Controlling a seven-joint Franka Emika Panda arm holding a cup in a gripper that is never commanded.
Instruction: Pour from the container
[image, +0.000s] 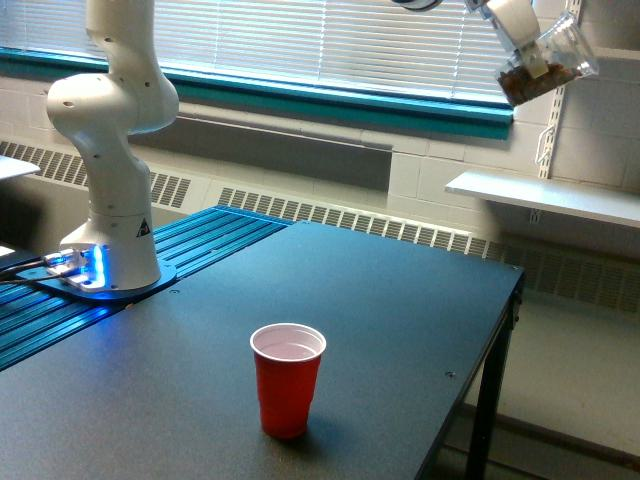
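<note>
One red cup (288, 378) stands upright near the front of the dark table (380, 300), white inside and, as far as can be seen, holding nothing. Nothing else sits close to it on the tabletop, so there is open room on every side, though the table's edge on the exterior view's right falls away not far from the cup. Farther back, the robot's white base (110, 200) rises from a blue-lit mount at the exterior view's left, beside a ribbed blue strip. Farthest and highest, near the top corner at the exterior view's right, the gripper (520, 30) is clamped around the clear cup (548, 65), which is tilted with brown crumbly bits gathered at its lower end (the arm above the fingers is mostly cut off by the frame). The clear cup hangs well apart from the red cup, above a wall shelf (545, 195) and past the table's far corner. By this view the pour has not begun: no bits are falling, and the clear cup would need to come over the red cup first.
</note>
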